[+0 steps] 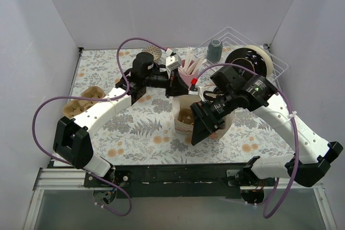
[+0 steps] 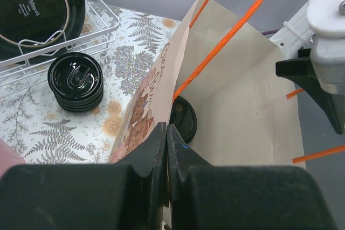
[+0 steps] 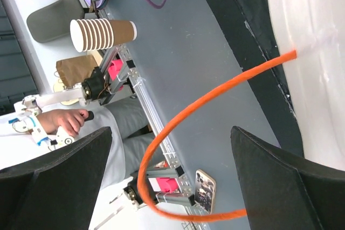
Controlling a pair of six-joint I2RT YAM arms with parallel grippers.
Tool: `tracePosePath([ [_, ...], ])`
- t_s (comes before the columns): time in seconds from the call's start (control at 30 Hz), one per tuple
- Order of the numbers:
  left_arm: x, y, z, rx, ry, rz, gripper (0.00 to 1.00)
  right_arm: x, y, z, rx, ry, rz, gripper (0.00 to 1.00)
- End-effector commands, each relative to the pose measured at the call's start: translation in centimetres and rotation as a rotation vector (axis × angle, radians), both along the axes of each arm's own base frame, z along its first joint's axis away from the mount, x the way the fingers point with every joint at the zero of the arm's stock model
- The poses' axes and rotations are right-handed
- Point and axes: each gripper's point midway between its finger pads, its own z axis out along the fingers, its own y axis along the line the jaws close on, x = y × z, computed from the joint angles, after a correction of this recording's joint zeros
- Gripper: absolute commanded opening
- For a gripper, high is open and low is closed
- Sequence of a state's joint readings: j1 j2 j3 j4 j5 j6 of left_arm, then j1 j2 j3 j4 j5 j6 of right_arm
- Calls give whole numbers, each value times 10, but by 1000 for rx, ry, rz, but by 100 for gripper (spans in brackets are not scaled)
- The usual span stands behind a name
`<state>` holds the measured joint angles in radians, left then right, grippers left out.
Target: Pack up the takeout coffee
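A stack of glossy black lids stands on the floral cloth beside the wire rack; the right arm hides it in the top view. Another glossy black lid point(image 2: 184, 118) shows inside the paper bag point(image 2: 253, 106), just past my left fingertips; I cannot tell whether a cup is under it. My left gripper point(image 2: 167, 129) is shut on the bag's rim, as the top view point(image 1: 180, 83) also shows. My right gripper point(image 1: 204, 126) is open at the bag's point(image 1: 181, 125) near side. The bag's orange handle point(image 3: 156, 154) loops between its fingers without touching them.
A wire rack point(image 1: 269, 57) at the back right holds a black plate point(image 1: 245, 60) and a grey-blue tumbler point(image 1: 214, 50). A pink holder point(image 1: 188, 67) stands behind the bag. A cardboard tray point(image 1: 81, 100) lies at the left. White walls enclose three sides.
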<state>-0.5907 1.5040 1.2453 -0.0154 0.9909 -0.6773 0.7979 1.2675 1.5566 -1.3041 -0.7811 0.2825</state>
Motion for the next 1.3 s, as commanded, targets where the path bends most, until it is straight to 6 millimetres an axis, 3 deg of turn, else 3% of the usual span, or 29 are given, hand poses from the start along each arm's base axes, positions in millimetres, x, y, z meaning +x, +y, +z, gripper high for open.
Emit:
tracePosePath([
  [0.0, 3, 4, 2, -2, -10, 19, 0, 5, 4, 15, 50, -57, 21, 98],
  [0.17, 1, 8, 4, 2, 10, 45, 0, 28, 14, 43, 100, -208, -9, 98],
  [0.3, -8, 15, 6, 24, 53, 62, 0, 71, 24, 72, 133, -430, -132, 99],
  [0.4, -18, 21, 4, 51, 84, 61, 0, 106, 30, 101, 205, -603, -270, 98],
  [0.43, -20, 23, 4, 57, 90, 61, 0, 107, 30, 112, 248, -633, -298, 99],
  [0.47, -23, 25, 2, 65, 92, 59, 0, 121, 39, 123, 313, -686, -339, 99],
  [0.57, -36, 34, -1, 91, 115, 59, 0, 151, 38, 140, 342, -763, -488, 99],
  [0.67, -47, 42, -2, 111, 127, 59, 0, 201, 23, 152, 271, -885, -694, 99],
  [0.7, -49, 44, -2, 115, 131, 63, 0, 217, 15, 165, 263, -950, -768, 98],
  [0.77, -48, 47, -3, 126, 130, 89, 9, 248, 7, 166, 203, -1020, -835, 99],
  [0.8, -48, 48, -6, 138, 136, 96, 19, 262, -2, 167, 171, -1045, -894, 99],
  [0.87, -42, 49, -6, 152, 131, 127, 34, 298, -17, 157, 118, -1060, -970, 99],
  [0.9, -41, 50, -7, 162, 129, 135, 49, 311, -24, 146, 82, -1057, -994, 99],
  [0.93, -40, 50, -6, 163, 126, 142, 55, 334, -37, 133, 33, -1041, -1032, 99],
  [1.03, -27, 52, 3, 159, 111, 220, 80, 370, -55, 102, -74, -1011, -1044, 99],
  [1.1, -12, 55, 19, 140, 70, 309, 98, 382, -63, 83, -124, -989, -1035, 92],
  [1.13, -7, 56, 25, 128, 72, 349, 98, 394, -76, 62, -167, -952, -1051, 88],
  [1.17, -3, 58, 31, 117, 55, 377, 98, 401, -80, 56, -162, -944, -1058, 78],
  [1.27, 14, 66, 57, 60, 8, 503, 98, 414, -82, 23, -111, -905, -997, 57],
])
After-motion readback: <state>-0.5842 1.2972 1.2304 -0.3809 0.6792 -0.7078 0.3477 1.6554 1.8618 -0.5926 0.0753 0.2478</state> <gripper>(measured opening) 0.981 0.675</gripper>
